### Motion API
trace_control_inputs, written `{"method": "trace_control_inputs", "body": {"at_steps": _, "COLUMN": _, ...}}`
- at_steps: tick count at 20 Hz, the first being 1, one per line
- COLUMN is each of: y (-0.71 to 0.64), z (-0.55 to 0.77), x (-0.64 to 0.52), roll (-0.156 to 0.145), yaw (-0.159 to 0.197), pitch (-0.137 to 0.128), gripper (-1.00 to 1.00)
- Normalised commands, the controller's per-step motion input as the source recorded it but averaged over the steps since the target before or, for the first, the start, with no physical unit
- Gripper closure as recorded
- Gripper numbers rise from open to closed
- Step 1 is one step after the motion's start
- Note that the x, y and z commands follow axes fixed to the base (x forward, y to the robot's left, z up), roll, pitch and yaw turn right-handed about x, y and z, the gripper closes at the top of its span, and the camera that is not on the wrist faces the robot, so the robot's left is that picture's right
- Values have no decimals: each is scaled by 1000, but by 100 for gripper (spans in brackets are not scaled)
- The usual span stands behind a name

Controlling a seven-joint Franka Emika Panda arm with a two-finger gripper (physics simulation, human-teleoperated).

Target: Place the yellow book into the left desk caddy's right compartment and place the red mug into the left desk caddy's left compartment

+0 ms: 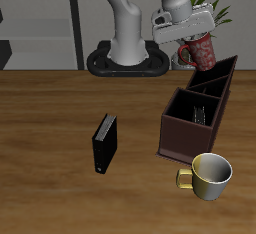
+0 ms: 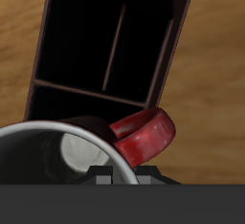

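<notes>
The red mug [image 1: 198,50] with pale speckles hangs in the air at the upper right of the exterior view, above the back end of the dark brown left desk caddy [image 1: 195,118]. The yellow book [image 1: 200,110] stands inside the caddy's big square right compartment [image 1: 188,114].

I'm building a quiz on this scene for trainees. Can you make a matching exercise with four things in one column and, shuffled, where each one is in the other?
Things:
1. red mug
2. yellow book
3. black book
4. yellowish-cream mug

Places:
A. standing on the table, apart from the left desk caddy
B. held up in the gripper above the caddy's far end
C. on the table between the caddy and the table's front edge
D. inside the caddy's large square section

Pairs: 1-B, 2-D, 3-A, 4-C
</notes>
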Motion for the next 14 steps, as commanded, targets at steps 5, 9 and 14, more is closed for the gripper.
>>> {"method": "trace_control_inputs", "body": {"at_steps": 5, "y": 67, "z": -78, "x": 4, "roll": -39, "yaw": -34, "pitch": 35, "gripper": 100}}
{"method": "trace_control_inputs", "body": {"at_steps": 9, "y": 175, "z": -55, "x": -94, "roll": -113, "yaw": -35, "pitch": 20, "gripper": 100}}
{"method": "trace_control_inputs", "body": {"at_steps": 14, "y": 271, "z": -7, "x": -27, "roll": -87, "yaw": -83, "pitch": 53, "gripper": 100}}
